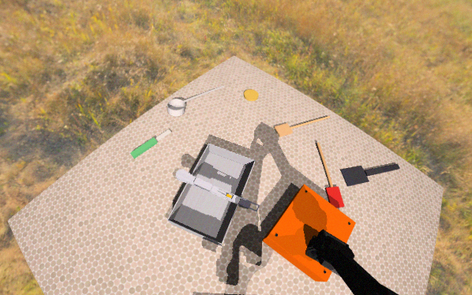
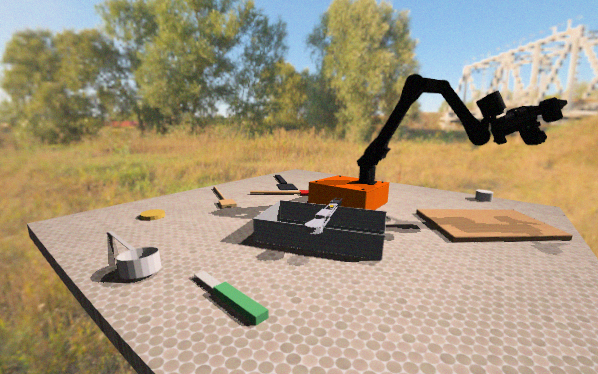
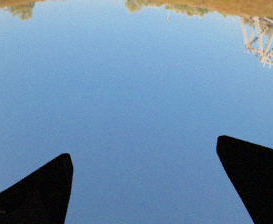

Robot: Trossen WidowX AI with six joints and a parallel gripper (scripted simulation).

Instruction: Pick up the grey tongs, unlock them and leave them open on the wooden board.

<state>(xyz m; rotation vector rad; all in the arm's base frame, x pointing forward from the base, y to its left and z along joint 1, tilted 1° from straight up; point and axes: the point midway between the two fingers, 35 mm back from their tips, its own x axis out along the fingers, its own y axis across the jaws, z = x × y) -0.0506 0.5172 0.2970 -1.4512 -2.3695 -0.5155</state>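
Resting across tin (image 2: 287,235), tongs (image 2: 322,219) far below open gripper (image 2: 549,112).

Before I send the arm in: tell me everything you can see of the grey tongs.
The grey tongs lie diagonally across the roasting tin, resting on its two long rims. They look like pale metal, arms shut together, with a small yellow mark near the darker end, which sticks out past the rim on the side of the orange base. Nothing else touches them; the gripper is open, high and away.
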